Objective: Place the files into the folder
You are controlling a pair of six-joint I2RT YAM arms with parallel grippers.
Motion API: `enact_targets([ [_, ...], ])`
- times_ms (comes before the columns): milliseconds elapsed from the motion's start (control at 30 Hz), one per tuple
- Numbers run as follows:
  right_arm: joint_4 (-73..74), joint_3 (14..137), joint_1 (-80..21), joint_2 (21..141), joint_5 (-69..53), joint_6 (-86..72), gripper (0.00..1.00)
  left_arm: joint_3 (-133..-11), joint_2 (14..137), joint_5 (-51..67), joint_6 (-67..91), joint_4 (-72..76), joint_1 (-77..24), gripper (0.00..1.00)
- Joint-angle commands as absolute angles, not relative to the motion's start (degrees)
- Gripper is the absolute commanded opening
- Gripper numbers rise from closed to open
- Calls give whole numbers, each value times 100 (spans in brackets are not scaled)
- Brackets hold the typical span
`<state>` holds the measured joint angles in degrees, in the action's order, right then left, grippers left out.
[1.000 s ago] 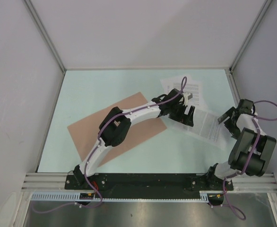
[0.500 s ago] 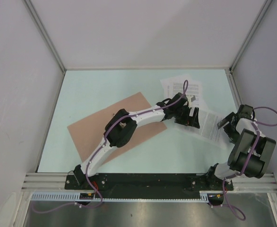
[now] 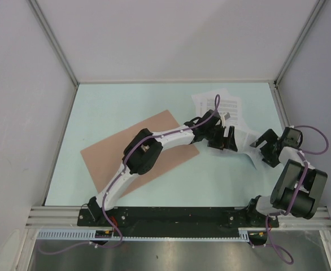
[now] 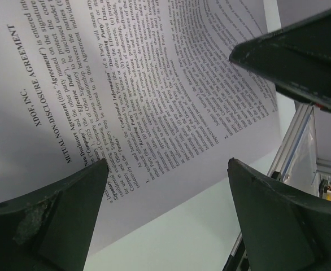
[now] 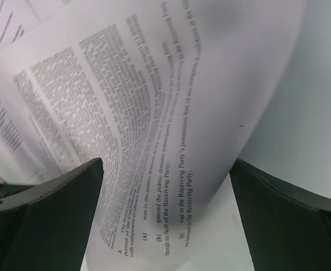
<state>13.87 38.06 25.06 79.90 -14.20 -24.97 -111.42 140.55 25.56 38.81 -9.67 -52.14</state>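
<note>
Top external shows us the files (image 3: 221, 105) lying right of the folder (image 3: 106, 155) (none filed, we judge); left gripper (image 3: 224, 141) and right gripper (image 3: 262, 145) both gape over one of them.

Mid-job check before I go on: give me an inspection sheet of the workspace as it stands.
Surface: pale green tabletop, flat.
Job's things: folder closed and flat at centre-left, partly under the left arm. The files are outside it at far right, printed side up, with one sheet bowed up between the grippers.
Clutter: nothing seen.
Grippers: left gripper open, over the sheets' left edge; right gripper open, at the bowed sheet's right edge. Neither is closed on paper.
Cables: purple cables run along both arms and loop free above the wrists.
Surroundings: plain pale walls on three sides with metal frame posts.
</note>
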Motion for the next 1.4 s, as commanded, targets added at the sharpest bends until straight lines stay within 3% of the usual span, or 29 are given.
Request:
enact_targets([
  [0,1398,3454,2435,7717,-2416,-2636,99,-10943,13975,2504,3674,-1608,-5063,96],
  [500,1346,3120,2566,6899,-2926,-3393,96,-11311,14097,2777,3243,-1898,-4861,96],
  [700,398,3032,2566,7311,-3443,-2954,98,-11514,14326,3023,3094,-2030,-4781,96],
  [1067,71,2988,2619,7110,-3121,-2646,100,-11628,14493,3129,2883,-2162,-4632,96],
  [1367,-1274,3006,2777,7813,-3578,-2796,100,-11558,14686,3630,3269,-1819,-4605,97],
])
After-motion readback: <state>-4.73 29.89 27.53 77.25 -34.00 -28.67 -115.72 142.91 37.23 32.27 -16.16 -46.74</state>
